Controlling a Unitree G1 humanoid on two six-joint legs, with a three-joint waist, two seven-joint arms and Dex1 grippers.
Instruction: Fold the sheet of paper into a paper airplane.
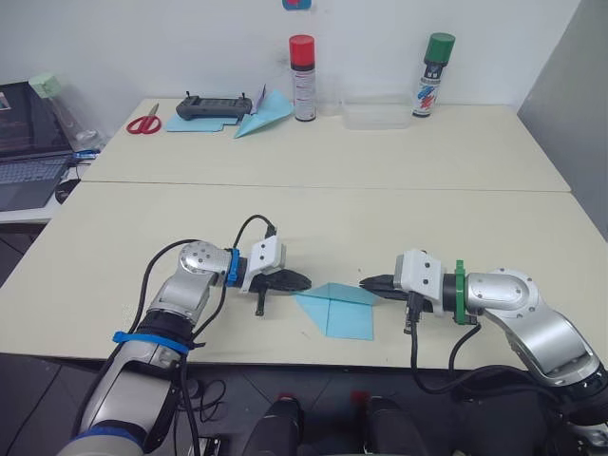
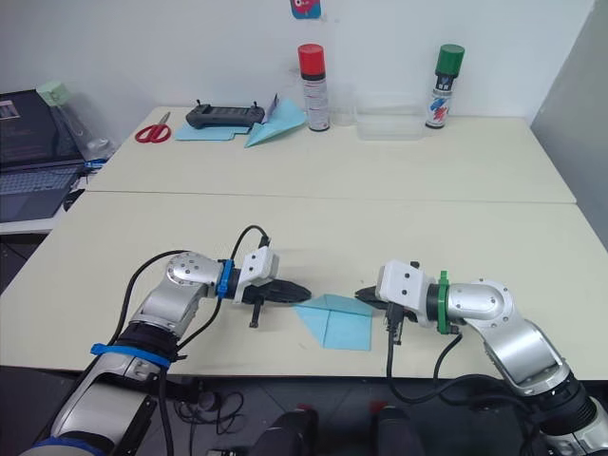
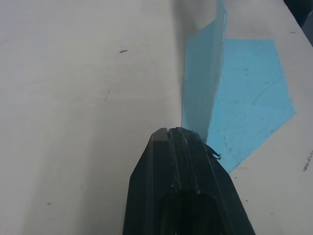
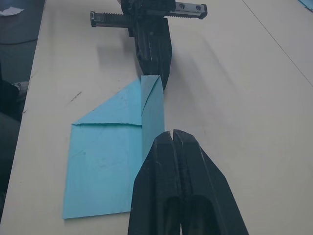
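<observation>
One light blue sheet of paper [image 1: 339, 307], half-folded w/ pointed tip, betw. 2 closed grippers: left gripper [image 1: 302, 281], right gripper [image 1: 366, 282].

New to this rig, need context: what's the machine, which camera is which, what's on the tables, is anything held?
It is a two-armed humanoid robot folding a paper plane. Two pictures come from its head camera, looking down over both arms. The other two come from cameras on each wrist, looking along that hand's black fingers.

The left hand and right hand are both shut, each at one end of the raised fold of the blue paper on the near table. Whether either pinches that fold is unclear.

At the far table's back: scissors, a black controller, a flat blue sheet, a finished blue dart, two spray cans, a clear box. A laptop sits far left.
</observation>
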